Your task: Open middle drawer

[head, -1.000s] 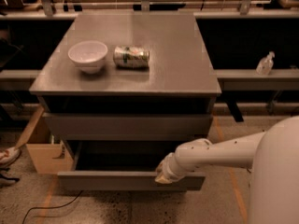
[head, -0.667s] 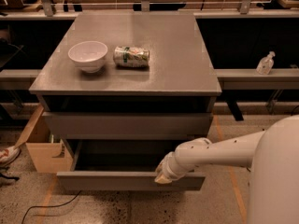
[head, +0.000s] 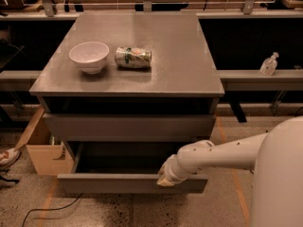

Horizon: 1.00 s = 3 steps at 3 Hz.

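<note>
We see the middle drawer (head: 113, 183) standing well out beneath the closed top drawer (head: 128, 126). The gripper (head: 164, 178) sits at the upper edge of the middle drawer's front, right of centre; whether it clasps that edge we cannot tell. A bowl (head: 89, 56) and a can (head: 133, 57) lie on the table (head: 180, 56).

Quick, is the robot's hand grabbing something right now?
Gripper: at the front panel of the pulled-out middle drawer; open or shut cannot be told.
</note>
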Tool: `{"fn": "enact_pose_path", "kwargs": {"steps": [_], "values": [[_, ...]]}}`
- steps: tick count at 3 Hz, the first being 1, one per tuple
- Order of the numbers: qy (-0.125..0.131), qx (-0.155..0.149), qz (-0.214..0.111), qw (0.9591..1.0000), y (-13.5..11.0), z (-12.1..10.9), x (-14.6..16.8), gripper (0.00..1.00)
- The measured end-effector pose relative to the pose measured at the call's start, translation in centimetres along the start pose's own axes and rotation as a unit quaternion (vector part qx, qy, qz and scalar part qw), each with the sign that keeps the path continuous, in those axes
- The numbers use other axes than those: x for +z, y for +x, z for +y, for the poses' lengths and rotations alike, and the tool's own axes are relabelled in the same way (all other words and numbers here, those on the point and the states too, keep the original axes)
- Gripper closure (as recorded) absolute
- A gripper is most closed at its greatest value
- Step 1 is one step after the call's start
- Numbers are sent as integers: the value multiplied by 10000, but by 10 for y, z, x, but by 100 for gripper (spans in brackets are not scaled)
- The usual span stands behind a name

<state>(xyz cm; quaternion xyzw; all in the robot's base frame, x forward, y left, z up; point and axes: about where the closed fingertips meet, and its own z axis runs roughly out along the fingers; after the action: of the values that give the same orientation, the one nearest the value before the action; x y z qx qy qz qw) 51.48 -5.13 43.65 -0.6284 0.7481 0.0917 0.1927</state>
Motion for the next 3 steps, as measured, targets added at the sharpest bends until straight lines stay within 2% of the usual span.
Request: {"fn": "enact_pose_path", "kwargs": {"steps": [1, 2, 3], "values": [[-11, -3, 0, 10000, 0, 1, 1, 12], [-22, -6, 1, 10000, 0, 2, 2, 0], [-23, -6, 1, 10000, 0, 2, 2, 0]]}}
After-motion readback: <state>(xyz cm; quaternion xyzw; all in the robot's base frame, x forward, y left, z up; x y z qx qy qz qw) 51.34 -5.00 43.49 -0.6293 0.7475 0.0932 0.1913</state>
